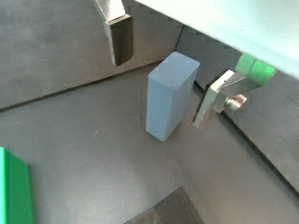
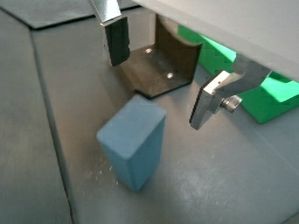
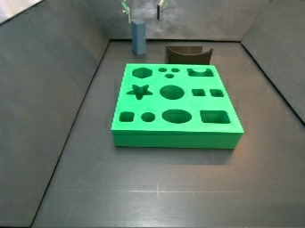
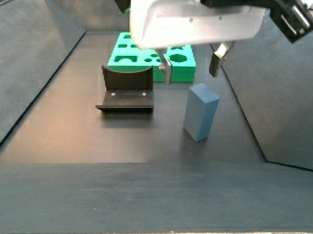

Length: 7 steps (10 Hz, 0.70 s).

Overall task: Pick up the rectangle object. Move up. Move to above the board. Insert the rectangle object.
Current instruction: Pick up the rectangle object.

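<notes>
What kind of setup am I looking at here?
Probably a lab test cell or simulation: a bare grey walled floor holding a green board with shaped cutouts, a dark fixture, and the open gripper above the upright rectangle object.

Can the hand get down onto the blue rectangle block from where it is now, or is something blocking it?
Probably yes. The hand is open above the upright rectangle object, one finger on each side. Nothing lies between them, and the fixture and board stand apart.
</notes>
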Available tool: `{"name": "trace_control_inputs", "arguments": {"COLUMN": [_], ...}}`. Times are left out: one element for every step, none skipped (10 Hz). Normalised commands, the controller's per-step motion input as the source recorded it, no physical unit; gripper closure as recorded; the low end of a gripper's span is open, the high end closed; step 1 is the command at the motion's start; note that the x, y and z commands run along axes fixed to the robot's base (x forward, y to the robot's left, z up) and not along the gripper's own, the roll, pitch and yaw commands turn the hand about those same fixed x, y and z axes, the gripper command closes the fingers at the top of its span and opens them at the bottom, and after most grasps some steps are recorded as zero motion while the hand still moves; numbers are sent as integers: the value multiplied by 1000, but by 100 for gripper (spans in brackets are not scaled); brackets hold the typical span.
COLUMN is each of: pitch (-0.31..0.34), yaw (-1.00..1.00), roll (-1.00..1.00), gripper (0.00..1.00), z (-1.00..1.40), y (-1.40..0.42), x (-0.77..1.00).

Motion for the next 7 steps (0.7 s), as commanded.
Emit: {"name": "trace_control_inputs", "arguments": {"pitch": [-79, -84, -103, -100, -99, -117, -127], "yaw": [283, 274, 251, 174, 166, 149, 140], "roll": [46, 49, 46, 89, 106, 94, 96], "gripper": [0, 0, 0, 0, 0, 0, 0], "z": [-254, -254, -274, -320, -349, -369, -437], "y": [103, 106, 140, 169, 154, 126, 114], "x": [-117, -177, -271, -294, -294, -329, -280]}}
